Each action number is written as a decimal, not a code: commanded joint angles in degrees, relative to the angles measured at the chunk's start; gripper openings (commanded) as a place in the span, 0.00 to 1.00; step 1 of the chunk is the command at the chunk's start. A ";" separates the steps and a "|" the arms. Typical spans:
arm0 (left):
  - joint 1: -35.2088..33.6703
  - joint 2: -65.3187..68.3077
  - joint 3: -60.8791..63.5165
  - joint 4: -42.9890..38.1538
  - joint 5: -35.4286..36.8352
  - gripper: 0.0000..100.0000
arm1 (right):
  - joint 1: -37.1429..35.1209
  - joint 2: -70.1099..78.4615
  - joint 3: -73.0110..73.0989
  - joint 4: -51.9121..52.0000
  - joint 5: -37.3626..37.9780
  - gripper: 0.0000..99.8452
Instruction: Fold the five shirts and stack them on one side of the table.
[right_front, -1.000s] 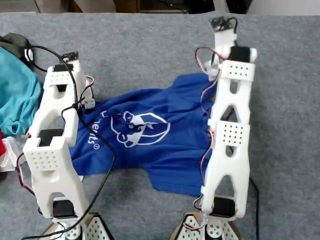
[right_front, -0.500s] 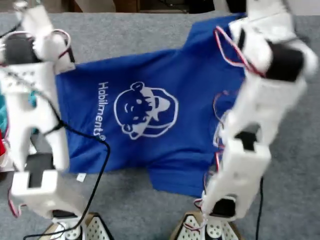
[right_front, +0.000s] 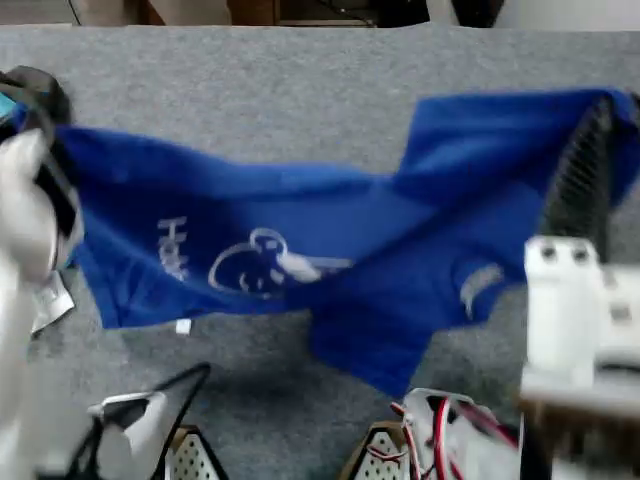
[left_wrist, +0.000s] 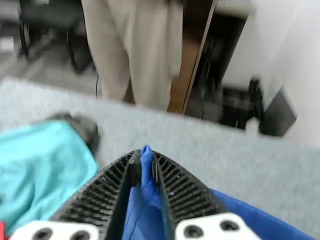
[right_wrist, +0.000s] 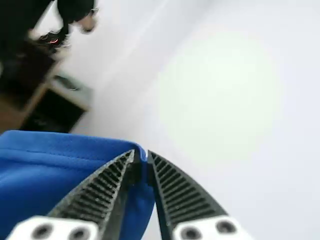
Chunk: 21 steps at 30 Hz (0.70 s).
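Note:
A blue shirt with a white printed face hangs stretched in the air above the grey table, held up at both ends. My left gripper is shut on one edge of the blue shirt, at the left of the high view. My right gripper is shut on the other edge of the blue shirt, at the far right of the high view, where its black finger stands against the cloth. A loose sleeve hangs down toward the table's front.
A teal shirt lies bunched on the table's left side with a dark item beside it. The two arm bases stand at the front edge. Furniture and a person in light trousers stand beyond the table's far edge.
Both arms have risen and spread outward, lifting the blue shirt off the table and pulling it taut. The shirt lay spread flat between the arms a second ago.

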 joint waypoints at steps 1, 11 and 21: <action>-0.62 -5.23 -1.58 0.53 -0.62 0.02 | 7.87 -5.32 4.09 -8.18 0.79 0.01; -0.70 -12.62 -1.14 0.53 -0.26 0.02 | 12.09 -9.19 8.31 -25.23 1.23 0.01; -0.26 -12.88 8.70 -0.44 -0.18 0.02 | 7.52 -9.19 27.82 -35.08 -0.79 0.01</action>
